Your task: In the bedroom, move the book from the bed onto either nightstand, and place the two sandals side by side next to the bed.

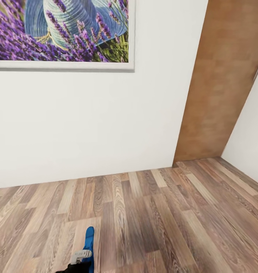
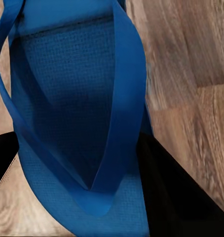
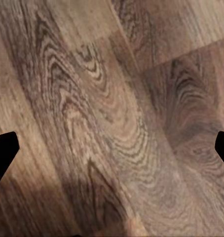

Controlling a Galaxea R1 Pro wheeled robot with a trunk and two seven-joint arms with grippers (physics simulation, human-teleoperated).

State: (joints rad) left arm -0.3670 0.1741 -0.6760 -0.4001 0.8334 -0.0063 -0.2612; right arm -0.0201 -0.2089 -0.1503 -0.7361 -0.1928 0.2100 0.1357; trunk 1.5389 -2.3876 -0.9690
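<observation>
One blue sandal (image 2: pixel 77 123) is clamped in the left end effector (image 1: pixel 82 258) above the floor (image 1: pixel 163 212), below the lavender picture (image 1: pixel 60 30); carry it level. Right end effector (image 3: pixel 112 148) gapes empty.

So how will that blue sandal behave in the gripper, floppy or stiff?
The sandal looks thin and flat, so probably light and somewhat bendy. Its thin straps would likely flex. The textured sole suggests it won't slip easily.

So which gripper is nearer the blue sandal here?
Left. The left gripper is right at the blue sandal, whose sole and straps sit between its fingers in the left wrist view. The right gripper is open over bare wood-plank floor, with no sandal there.
</observation>
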